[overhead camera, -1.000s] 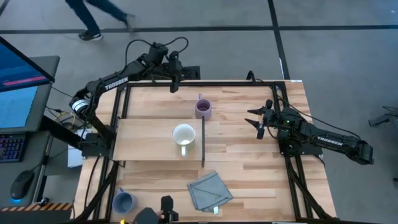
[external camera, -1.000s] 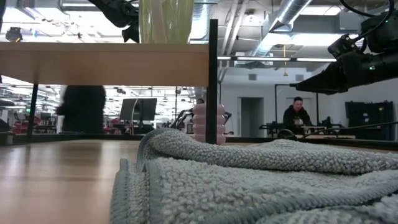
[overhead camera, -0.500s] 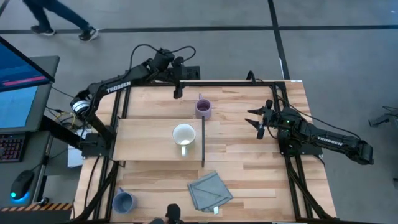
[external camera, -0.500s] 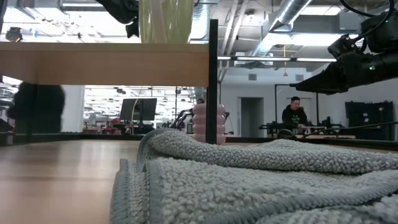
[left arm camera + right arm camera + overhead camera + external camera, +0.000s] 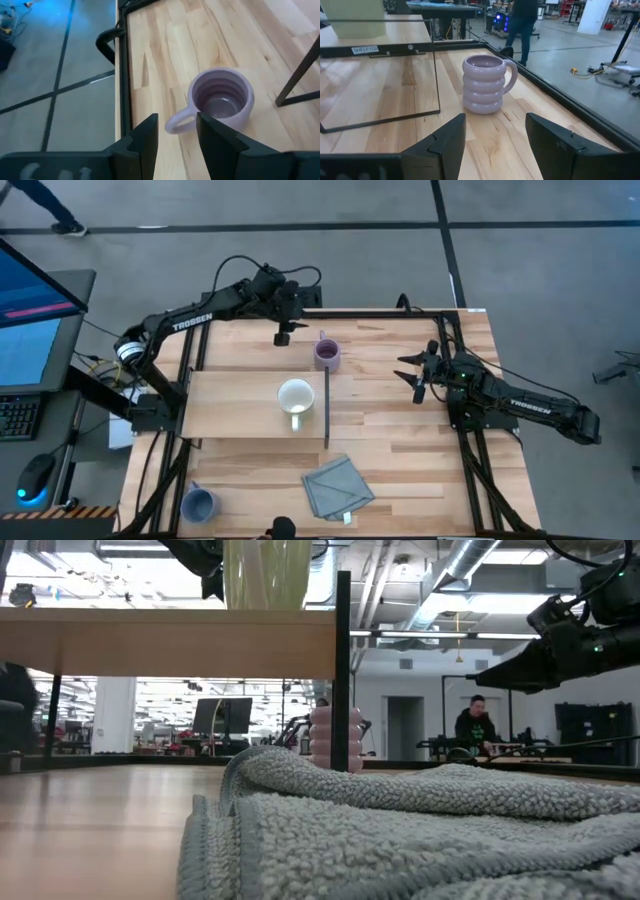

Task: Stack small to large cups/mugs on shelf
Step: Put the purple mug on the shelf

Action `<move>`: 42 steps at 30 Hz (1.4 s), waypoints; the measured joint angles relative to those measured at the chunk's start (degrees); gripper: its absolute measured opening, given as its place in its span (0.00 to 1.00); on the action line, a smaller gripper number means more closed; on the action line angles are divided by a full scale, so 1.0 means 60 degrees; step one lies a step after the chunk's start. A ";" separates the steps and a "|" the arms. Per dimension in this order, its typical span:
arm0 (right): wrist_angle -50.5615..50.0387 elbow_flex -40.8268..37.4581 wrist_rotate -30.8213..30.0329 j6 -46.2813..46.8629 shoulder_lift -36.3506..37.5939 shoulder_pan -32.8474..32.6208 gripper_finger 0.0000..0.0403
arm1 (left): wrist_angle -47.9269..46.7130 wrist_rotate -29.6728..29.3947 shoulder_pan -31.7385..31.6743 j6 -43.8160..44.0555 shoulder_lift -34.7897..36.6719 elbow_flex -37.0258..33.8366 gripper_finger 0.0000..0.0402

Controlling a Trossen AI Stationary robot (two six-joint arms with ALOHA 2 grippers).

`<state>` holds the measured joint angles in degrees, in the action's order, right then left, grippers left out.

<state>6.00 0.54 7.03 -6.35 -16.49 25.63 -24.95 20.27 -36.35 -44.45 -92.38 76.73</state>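
Since a second ago my left gripper has moved down and in from the far edge of the table toward the purple mug; it hangs above bare boards just beside the mug, fingers partly apart and holding nothing. Through its wrist camera I see the mug's handle pointing back between my two fingertips, with nothing lying between them and the mug.

Close on the mug's other side runs the thin dark panel of the shelf, and the white mug sits on the shelf board next to that panel, handle toward the near edge. My right gripper waits partly open and empty over the right half of the table, facing the purple mug.

Only the overhead view takes in the blue-grey mug at the near left corner, well apart from the rest, and the grey-blue cloth as a small folded square. From table height that cloth fills the foreground and the purple mug shows behind it, partly hidden by the panel. My right wrist camera gives the mug's side: four rounded stacked rings, pale lilac, upright, with a person standing on the floor beyond
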 joint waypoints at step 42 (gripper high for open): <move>-0.0219 0.0000 -0.0004 0.0311 0.0000 -0.0018 0.57 | -0.0510 -0.0689 0.1605 -0.2962 -0.1028 0.0000 0.31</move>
<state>4.69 0.54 7.00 -4.49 -16.49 25.52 -28.02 16.14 -26.72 -62.23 -98.54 76.73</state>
